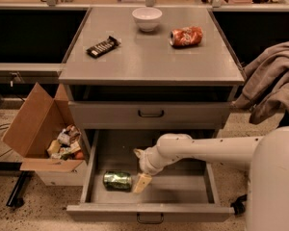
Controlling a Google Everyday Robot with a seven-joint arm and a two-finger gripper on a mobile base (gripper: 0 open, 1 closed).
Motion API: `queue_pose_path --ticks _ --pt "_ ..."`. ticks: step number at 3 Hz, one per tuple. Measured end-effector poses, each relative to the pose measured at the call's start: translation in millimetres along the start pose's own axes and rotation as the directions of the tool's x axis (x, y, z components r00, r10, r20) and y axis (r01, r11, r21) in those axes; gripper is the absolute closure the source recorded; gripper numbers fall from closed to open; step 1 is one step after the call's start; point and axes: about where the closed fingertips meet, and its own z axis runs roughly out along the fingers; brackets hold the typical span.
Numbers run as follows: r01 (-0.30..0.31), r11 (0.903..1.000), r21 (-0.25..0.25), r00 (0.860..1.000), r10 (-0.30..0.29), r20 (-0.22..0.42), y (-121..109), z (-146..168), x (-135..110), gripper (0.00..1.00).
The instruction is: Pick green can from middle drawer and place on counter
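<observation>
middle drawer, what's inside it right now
The green can lies on its side on the middle drawer's floor, front left. The gripper is just right of it, inside the drawer. The arm hides part of the floor farther back.

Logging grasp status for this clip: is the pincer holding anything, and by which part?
Nothing is held. The pincer hangs open inside the middle drawer, beside the green can, which lies on its side on the drawer floor.
</observation>
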Motion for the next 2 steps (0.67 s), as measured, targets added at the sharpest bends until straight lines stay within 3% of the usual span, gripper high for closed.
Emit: queue_pose_path --ticks 2 --pt "-0.024 0.9997 0.010 1.000 0.024 0.010 -20.6 52.7 3.0 0.00"
